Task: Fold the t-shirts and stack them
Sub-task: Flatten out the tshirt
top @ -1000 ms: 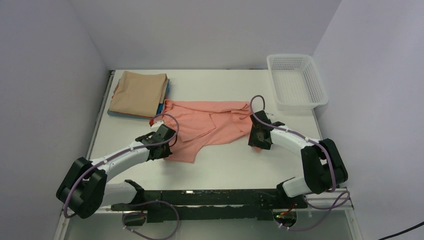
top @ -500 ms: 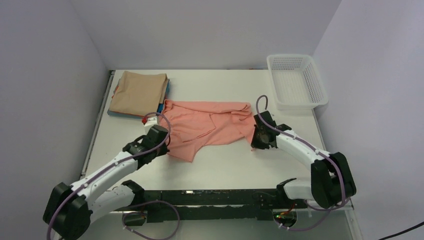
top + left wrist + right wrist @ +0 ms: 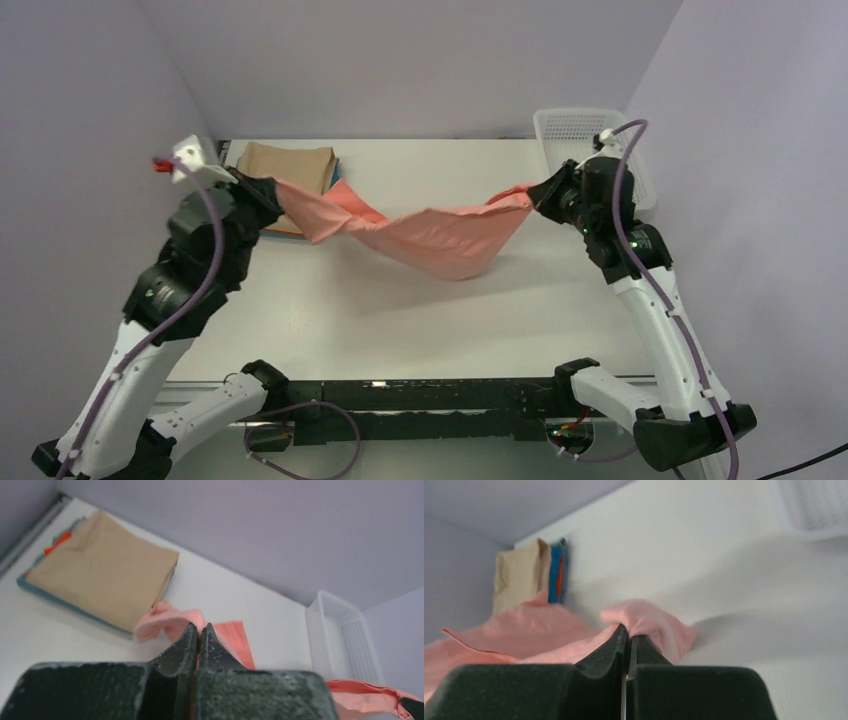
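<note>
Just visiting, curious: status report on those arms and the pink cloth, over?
Left gripper shut on pink t-shirt; right gripper shut on its other end. Shirt slung between them, sagging mid-span. Nothing blocking; folded stack far left.

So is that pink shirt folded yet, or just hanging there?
Not folded: the pink shirt hangs twisted between the left gripper and right gripper, sagging in the middle.

Black jaws closed on salmon-pink t-shirt (image 3: 534, 630), tan-topped folded stack (image 3: 519, 572) behind, white table (image 3: 724, 570).

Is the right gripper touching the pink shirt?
Touching. The right wrist view shows the right gripper shut on a fold of the pink shirt.
</note>
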You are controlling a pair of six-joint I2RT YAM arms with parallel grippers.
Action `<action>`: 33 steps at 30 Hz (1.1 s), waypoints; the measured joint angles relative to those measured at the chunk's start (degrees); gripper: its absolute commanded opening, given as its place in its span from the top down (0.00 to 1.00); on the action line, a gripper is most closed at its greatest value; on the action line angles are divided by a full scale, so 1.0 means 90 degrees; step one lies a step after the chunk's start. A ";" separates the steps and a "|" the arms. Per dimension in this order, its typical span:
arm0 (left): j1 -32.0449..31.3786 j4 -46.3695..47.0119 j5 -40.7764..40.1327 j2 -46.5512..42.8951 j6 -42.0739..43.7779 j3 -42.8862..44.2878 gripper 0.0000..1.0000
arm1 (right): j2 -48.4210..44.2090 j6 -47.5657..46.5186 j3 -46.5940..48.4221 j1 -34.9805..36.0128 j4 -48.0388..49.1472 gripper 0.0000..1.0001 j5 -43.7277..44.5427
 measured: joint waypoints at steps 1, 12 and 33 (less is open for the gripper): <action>0.0000 -0.0058 -0.0126 0.0002 0.0155 0.0420 1.00 | -0.0041 -0.0002 0.0209 -0.0090 -0.0061 1.00 0.0005; -0.0005 -0.0219 0.0214 -0.0386 0.1411 0.3033 1.00 | -0.0784 -0.0301 0.2319 -0.0308 -0.0449 1.00 -0.0328; 0.0027 0.0389 -0.0219 0.0253 0.2327 0.3359 1.00 | -0.0517 -0.0865 0.3254 -0.0308 -0.0508 1.00 -0.0457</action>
